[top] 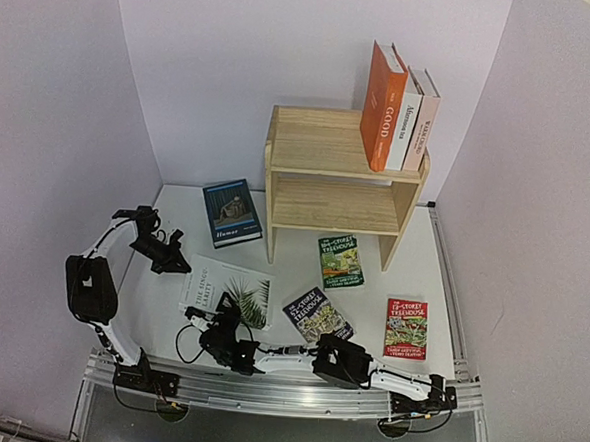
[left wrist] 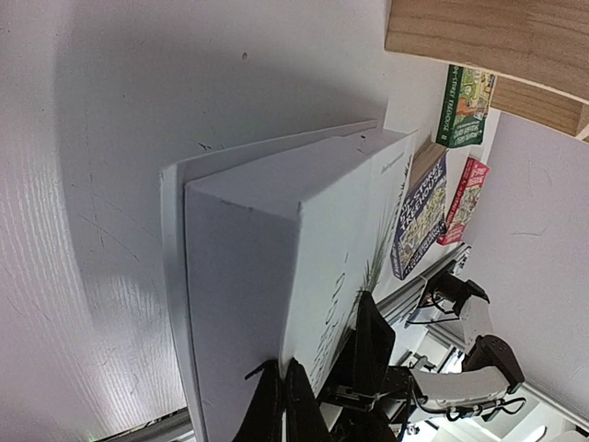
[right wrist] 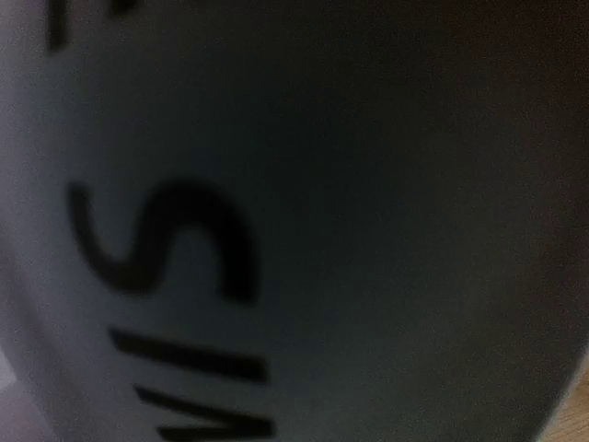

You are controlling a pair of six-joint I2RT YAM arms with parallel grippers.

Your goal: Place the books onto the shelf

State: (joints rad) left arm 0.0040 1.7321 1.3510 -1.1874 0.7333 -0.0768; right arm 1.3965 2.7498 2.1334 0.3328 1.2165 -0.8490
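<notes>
From above, the left claw (top: 178,264) is shut tight, just beside the left edge of the white book (top: 211,281) lying flat on the table (top: 292,271). The right claw (top: 227,315) is at the book's near edge. The shelf (top: 336,206) stands behind.

From the left wrist, the shut left claw points at the book's end, and one dark finger (left wrist: 368,336) of the right claw lies on the cover.

The right wrist sees only blurry cover with dark letters, so how wide the right claw is open cannot be told.
</notes>
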